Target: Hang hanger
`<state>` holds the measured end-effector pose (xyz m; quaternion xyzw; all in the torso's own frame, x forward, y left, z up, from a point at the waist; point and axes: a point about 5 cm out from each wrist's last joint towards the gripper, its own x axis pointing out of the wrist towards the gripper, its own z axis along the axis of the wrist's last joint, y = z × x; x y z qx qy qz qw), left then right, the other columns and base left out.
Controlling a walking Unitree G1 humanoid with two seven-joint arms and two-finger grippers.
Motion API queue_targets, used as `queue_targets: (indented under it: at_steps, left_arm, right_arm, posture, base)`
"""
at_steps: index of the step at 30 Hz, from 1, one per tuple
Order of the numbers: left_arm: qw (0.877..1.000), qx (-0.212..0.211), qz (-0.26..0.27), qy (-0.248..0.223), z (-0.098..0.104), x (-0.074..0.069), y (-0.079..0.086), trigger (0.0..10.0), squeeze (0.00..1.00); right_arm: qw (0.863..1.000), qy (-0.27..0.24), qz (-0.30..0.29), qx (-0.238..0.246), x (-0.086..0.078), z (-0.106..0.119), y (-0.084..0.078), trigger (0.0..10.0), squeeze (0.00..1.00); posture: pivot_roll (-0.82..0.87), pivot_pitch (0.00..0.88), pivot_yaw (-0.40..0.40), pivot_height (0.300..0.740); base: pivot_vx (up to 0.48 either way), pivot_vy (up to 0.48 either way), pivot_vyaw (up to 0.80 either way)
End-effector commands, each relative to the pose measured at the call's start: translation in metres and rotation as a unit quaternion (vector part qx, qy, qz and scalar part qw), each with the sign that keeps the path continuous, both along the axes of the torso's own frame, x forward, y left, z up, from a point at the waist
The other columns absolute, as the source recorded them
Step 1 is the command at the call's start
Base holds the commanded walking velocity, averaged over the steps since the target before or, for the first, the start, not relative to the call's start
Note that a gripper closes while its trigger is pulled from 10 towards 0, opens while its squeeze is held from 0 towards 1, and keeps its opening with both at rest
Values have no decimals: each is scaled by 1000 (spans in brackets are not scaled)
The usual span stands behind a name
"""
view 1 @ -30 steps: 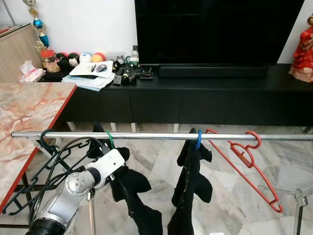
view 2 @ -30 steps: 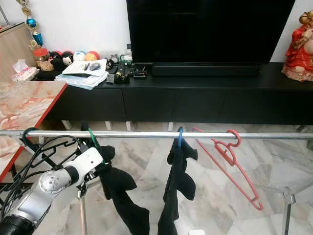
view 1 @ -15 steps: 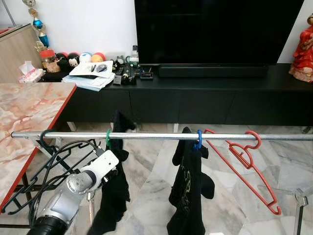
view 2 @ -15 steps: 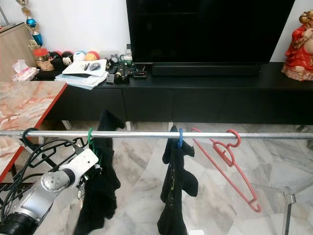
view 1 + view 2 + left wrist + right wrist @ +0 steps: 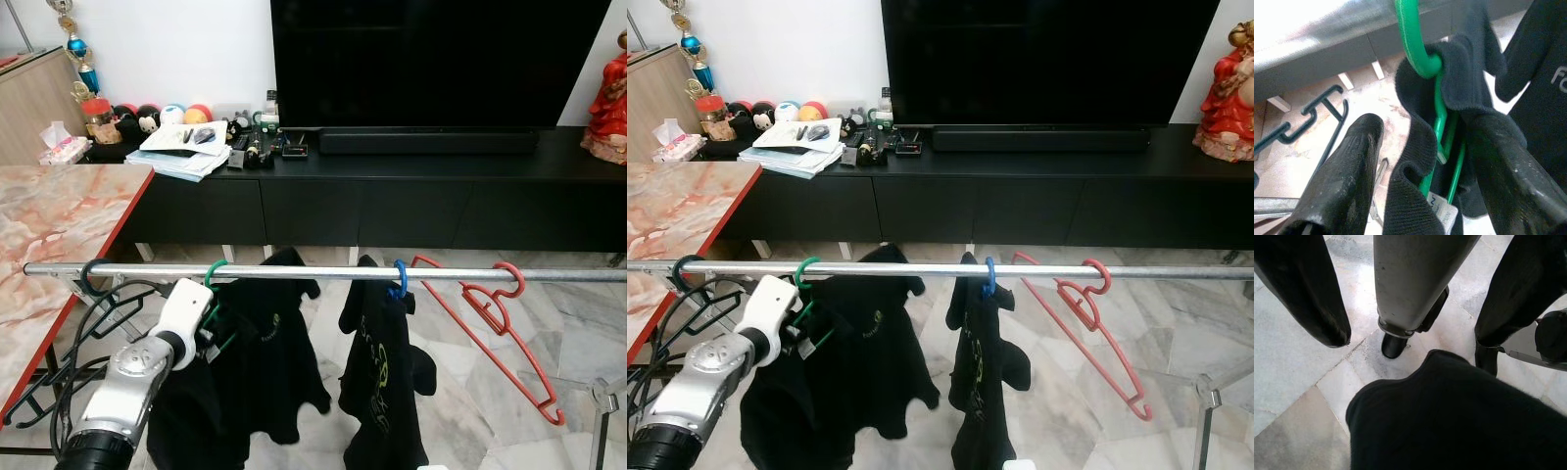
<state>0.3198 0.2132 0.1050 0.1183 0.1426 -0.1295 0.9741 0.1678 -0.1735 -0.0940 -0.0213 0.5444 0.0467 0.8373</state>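
At far left, a marble table is running out of frame; dark empty hangers are hanging from the rail beside it, their lower parts hidden behind the left arm. The left gripper is sitting just under the rail at the green hanger; its fingers are standing apart on either side of the hanger neck and the bunched collar of the black shirt; whether the pads are touching the cloth is hard to tell. The green hook is lying over the rail, so the hanger is hanging; its shoulders are mostly covered by the shirt. To the right, a blue hanger is carrying a second black garment, cut off at the bottom edge. Further right, a red hanger is hanging empty and tilted. The right gripper is pointing at the floor above dark cloth, fingers apart.
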Motion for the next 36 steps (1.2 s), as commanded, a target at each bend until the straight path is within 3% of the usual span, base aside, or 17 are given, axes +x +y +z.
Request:
queue_targets:
  at_steps: [1, 7, 9, 10, 11, 14, 17, 20, 22, 24, 25, 28, 32, 36]
  left_arm:
    - [1000, -7, -3, 6, 1, -4, 6, 10000, 0]
    - [998, 20, -64, 12, 4, -18, 10, 10000, 0]
    - [990, 49, -130, 14, 11, -28, 8, 10000, 0]
    - [990, 49, -130, 14, 11, -28, 8, 10000, 0]
    - [982, 56, -177, 26, 15, -36, 7, 10000, 0]
    - [965, 57, -247, 63, 19, -48, 4, 10000, 0]
    - [953, 61, -283, 89, 17, -53, 0, 10000, 0]
    - [958, 67, -268, 79, 13, -47, -3, 10000, 0]
    - [979, 58, -187, 48, -1, -33, -3, 10000, 0]
    - [982, 59, -172, 43, -3, -32, -2, 10000, 0]
    - [992, 40, -112, 41, -15, -31, -1, 10000, 0]
    - [996, 10, -80, 25, -17, -34, -4, 10000, 0]
    - [998, -24, -60, 18, -26, -48, -9, 10000, 0]
    - [999, -20, -49, 9, -31, -57, -12, 10000, 0]
  right_arm:
    - [1000, 1, 5, -1, 1, 0, 2, 10000, 0]
    - [1000, 1, 6, -1, 1, 0, 2, 10000, 0]
    - [1000, 1, 7, -1, 1, 0, 2, 10000, 0]
    - [1000, 1, 7, -1, 1, 0, 2, 10000, 0]
    - [1000, 1, 7, -2, 1, 0, 2, 10000, 0]
    - [1000, 2, 9, -3, 1, 0, 2, 10000, 0]
    - [1000, 2, 10, -3, 1, 0, 2, 10000, 0]
    - [1000, 1, 10, -2, 0, 0, 2, 10000, 0]
    - [1000, 1, 7, -2, 0, 0, 2, 10000, 0]
    - [1000, 1, 7, -3, 0, 0, 2, 10000, 0]
    - [1000, 1, 3, -3, -1, -1, 2, 10000, 0]
    - [1000, 1, -2, -3, -2, -1, 1, 10000, 0]
    - [1000, 3, -4, -6, -3, -1, -2, 10000, 0]
    - [1000, 2, -4, -8, -4, -1, -3, 10000, 0]
  posture:
    - [144, 35, 52, 740]
    - [145, 35, 53, 740]
    - [149, 35, 52, 740]
    - [149, 35, 52, 740]
    - [149, 35, 52, 740]
    - [154, 32, 52, 740]
    - [150, 26, 54, 740]
    - [148, 24, 55, 740]
    - [141, 8, 56, 740]
    - [137, 6, 57, 740]
    - [125, 0, 58, 740]
    - [126, 0, 54, 740]
    - [136, 0, 41, 740]
    - [140, 0, 39, 740]
  base:
    - [0, 0, 0]
    - [0, 0, 0]
    - [0, 0, 0]
    - [0, 0, 0]
    - [0, 0, 0]
    - [0, 0, 0]
    - [0, 0, 0]
    - [0, 0, 0]
    - [0, 0, 0]
    - [0, 0, 0]
    - [0, 0, 0]
    - [0, 0, 0]
    - [0, 0, 0]
    - [0, 0, 0]
